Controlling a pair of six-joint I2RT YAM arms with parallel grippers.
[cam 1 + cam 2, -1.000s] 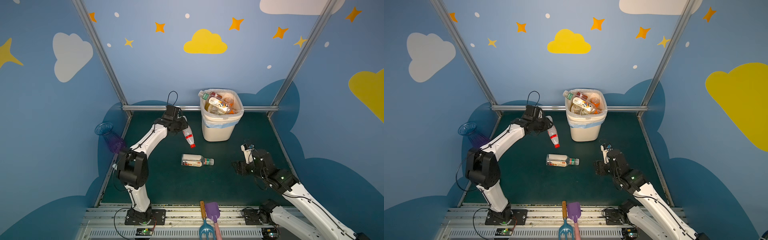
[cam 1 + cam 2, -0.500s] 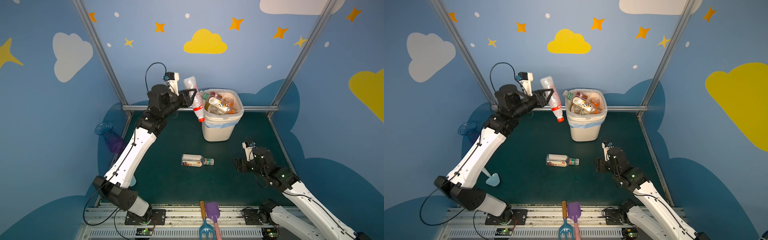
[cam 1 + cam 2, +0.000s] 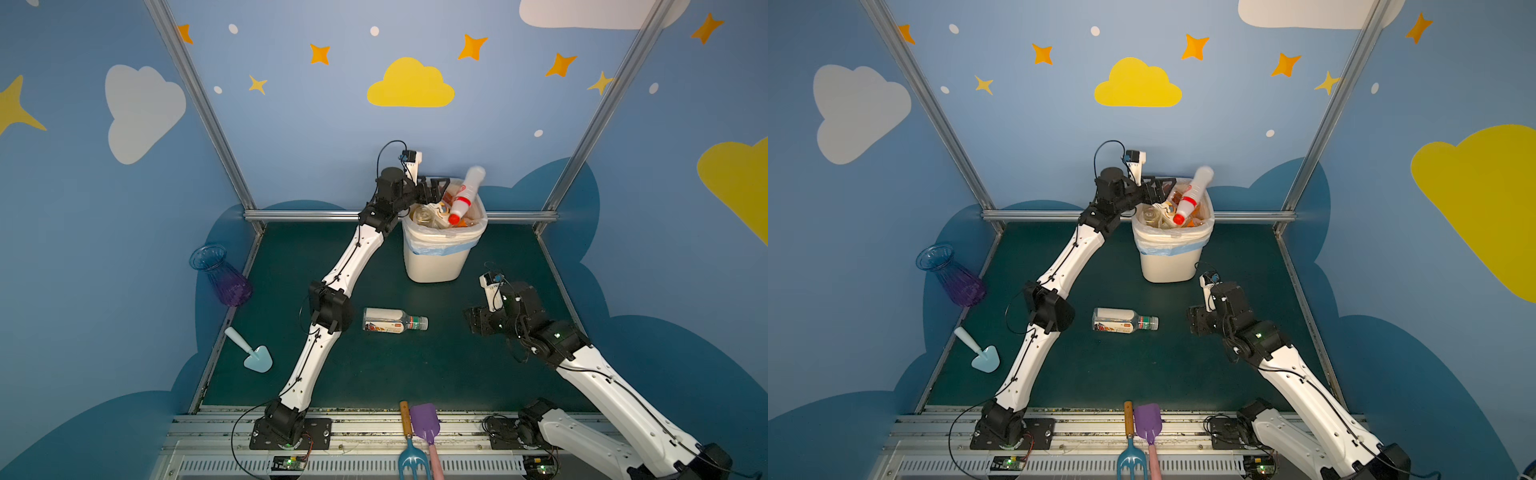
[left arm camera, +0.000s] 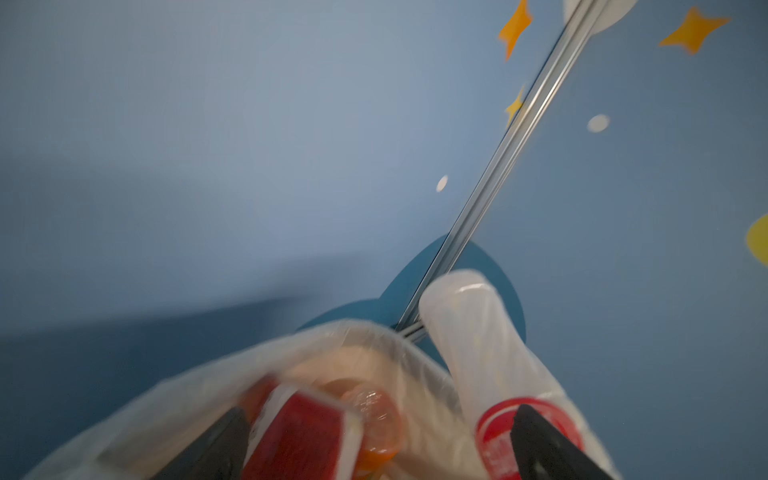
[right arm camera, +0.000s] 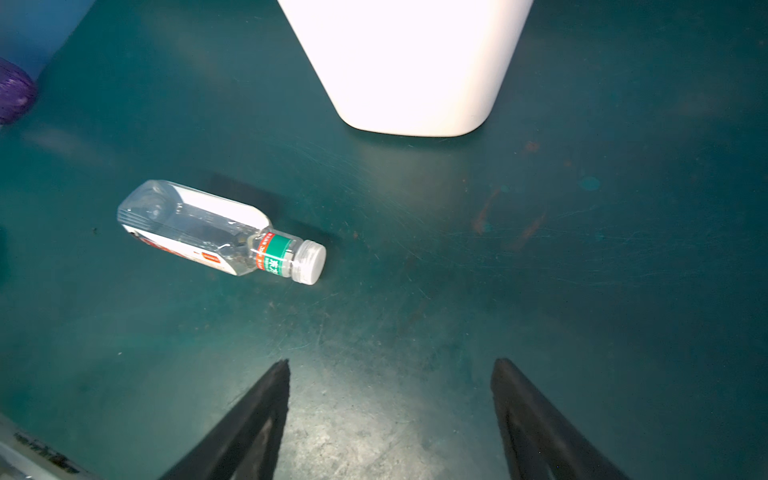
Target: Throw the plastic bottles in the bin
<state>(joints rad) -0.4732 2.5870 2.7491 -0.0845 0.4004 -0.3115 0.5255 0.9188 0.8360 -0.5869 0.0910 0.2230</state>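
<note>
A white bottle [image 3: 465, 193] with a red cap and red band is tipped cap down in the top of the bin [image 3: 436, 257], right by the tips of the left jaws, its bottom sticking up over the rim. The cream bin is piled full of other bottles [image 3: 428, 214] just under those jaws. One clear bottle [image 5: 216, 232] with a white cap lies on its side on the table [image 5: 540, 291], in front of the right jaws, apart from the bin.

Bare mat [image 3: 374, 374] rings the lying bottle [image 3: 392, 325]; the brim-full bin [image 3: 432, 262] stands clear of it on the far side.
</note>
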